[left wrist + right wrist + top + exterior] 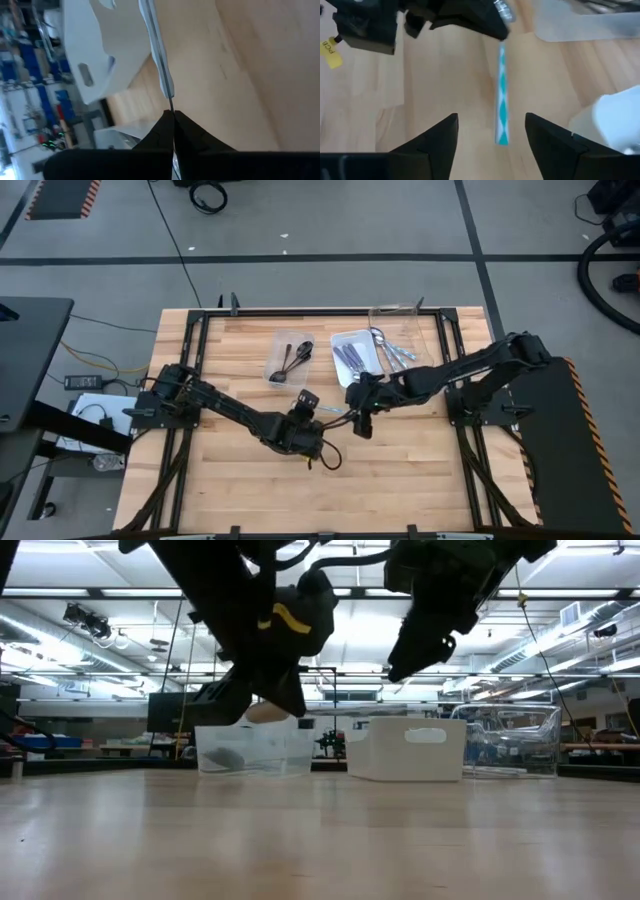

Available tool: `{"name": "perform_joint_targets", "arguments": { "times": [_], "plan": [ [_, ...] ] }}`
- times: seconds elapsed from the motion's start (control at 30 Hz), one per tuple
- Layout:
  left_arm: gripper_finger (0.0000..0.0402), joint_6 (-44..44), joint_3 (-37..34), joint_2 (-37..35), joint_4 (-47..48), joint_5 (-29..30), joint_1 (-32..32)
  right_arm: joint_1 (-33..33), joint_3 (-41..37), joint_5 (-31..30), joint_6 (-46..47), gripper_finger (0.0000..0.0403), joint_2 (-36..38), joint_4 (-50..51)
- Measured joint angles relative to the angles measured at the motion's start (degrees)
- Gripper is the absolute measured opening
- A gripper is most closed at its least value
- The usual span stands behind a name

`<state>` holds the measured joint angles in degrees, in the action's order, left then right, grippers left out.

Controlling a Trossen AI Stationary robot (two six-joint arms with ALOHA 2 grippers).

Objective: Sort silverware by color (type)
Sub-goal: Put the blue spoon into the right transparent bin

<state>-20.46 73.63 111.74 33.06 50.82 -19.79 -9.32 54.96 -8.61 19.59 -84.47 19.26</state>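
A spoon with a teal-and-white patterned handle (502, 100) hangs in the air over the middle of the table. My left gripper (173, 120) is shut on it. My right gripper (492, 142) is open, its two fingers standing on either side of the handle's free end (501, 137) without touching it. In the high view both grippers meet near the table's centre, left (318, 420) and right (360, 418). Dark spoons lie in a clear tray (275, 345). Purple-handled ones lie in a white tray (340, 338), and silver and blue ones in another clear tray (430, 325). My left gripper pinches the spoon between its two fingertips at the narrow part of the handle (170, 104). A shiny bit of the spoon (503, 10) shows past the fingers on the other side. The handle sticks straight out from the fingers toward my right gripper, clear of the table.
The three trays stand in a row along the far half of the table; in the low view they show as a clear one (250, 750), a white one (408, 748) and a clear one (515, 740). Bare wood (400, 470) lies on the near half.
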Motion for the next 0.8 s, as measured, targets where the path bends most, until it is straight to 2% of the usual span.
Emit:
{"name": "perform_joint_targets", "arguments": {
  "times": [0.27,0.37,0.53,0.8],
  "plan": [
    [0.0009,-8.67,0.04,0.00,-4.14,5.01,0.04,0.62,0.15,0.64,-0.05,0.0249,-1.68,-1.67],
    [0.0009,-11.83,0.04,0.00,-7.10,7.29,0.07,0.57,0.16,-1.22,-1.27,0.0243,-1.46,-1.63],
    [0.0009,-16.37,0.04,0.00,-12.52,7.49,0.07,0.45,0.20,-2.71,-5.77,0.0233,-1.42,-1.64],
    [0.0009,-17.46,0.04,0.00,-17.84,9.37,0.24,-1.30,0.20,-7.12,-11.59,0.0208,-1.42,-0.63]
  ]
}}
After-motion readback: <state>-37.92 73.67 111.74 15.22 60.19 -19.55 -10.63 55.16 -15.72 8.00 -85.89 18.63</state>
